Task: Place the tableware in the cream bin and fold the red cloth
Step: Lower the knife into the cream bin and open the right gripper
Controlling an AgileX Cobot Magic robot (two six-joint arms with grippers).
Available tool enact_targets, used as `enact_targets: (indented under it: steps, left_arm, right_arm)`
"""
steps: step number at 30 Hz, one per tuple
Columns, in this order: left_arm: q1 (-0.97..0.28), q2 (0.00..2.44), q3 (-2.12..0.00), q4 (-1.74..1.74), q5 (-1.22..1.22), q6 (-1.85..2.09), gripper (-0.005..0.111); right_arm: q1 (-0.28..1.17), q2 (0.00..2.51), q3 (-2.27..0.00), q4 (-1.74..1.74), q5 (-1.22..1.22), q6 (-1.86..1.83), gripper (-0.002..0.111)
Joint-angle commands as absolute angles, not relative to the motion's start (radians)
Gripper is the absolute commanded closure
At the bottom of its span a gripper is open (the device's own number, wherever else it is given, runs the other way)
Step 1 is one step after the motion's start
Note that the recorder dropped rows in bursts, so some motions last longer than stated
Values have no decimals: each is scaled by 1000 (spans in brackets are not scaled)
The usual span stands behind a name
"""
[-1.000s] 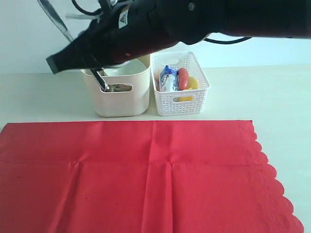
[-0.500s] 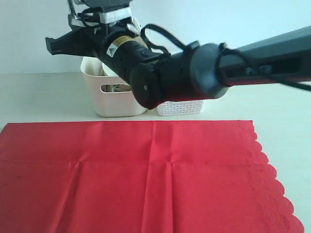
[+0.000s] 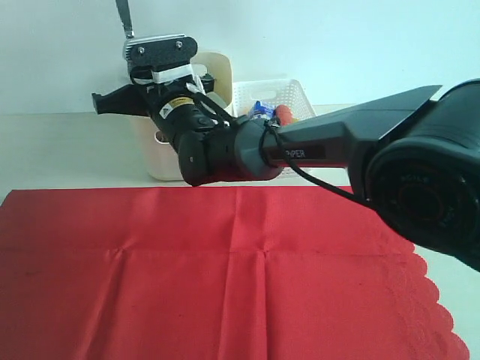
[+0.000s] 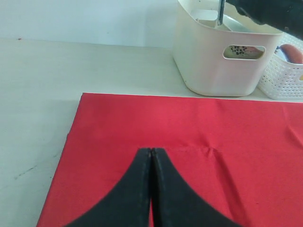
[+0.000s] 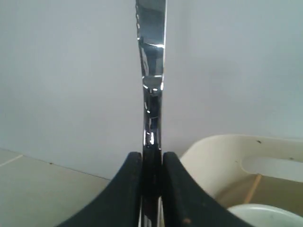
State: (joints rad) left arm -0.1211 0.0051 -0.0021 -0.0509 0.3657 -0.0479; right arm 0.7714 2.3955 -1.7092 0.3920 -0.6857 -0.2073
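The metal knife stands upright with my right gripper shut on its lower part, beside the cream bin. In the exterior view the blade of the knife sticks up above the wrist, and the right gripper reaches across in front of the cream bin, hiding most of it. A white bowl lies inside the bin. The red cloth lies spread flat on the table. My left gripper hovers shut and empty over the red cloth, near its left edge.
A white lattice basket with food items stands right of the bin. My right arm spans the right half of the exterior view, above the cloth's far edge. Bare table lies left of the bin.
My right arm has swung and turned; the knife went from tilted over the bin to upright at the bin's left side. The cloth has not moved.
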Motion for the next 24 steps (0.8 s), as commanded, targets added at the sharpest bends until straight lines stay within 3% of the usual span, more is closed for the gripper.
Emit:
enact_targets:
  steps: [1, 7, 16, 24]
  left_arm:
    - [-118, 0, 0, -53, 357, -54, 107]
    - [-118, 0, 0, -53, 357, -54, 107]
    - [-118, 0, 0, -53, 357, -54, 107]
    - [-118, 0, 0, -53, 357, -54, 107]
  right_arm:
    - [768, 2415, -1723, 483, -670, -297, 108]
    - [768, 2422, -1723, 485, -558, -294, 106]
    - [768, 2361, -1723, 506, -455, -294, 62]
    - [768, 2190, -1723, 506, -144, -312, 60]
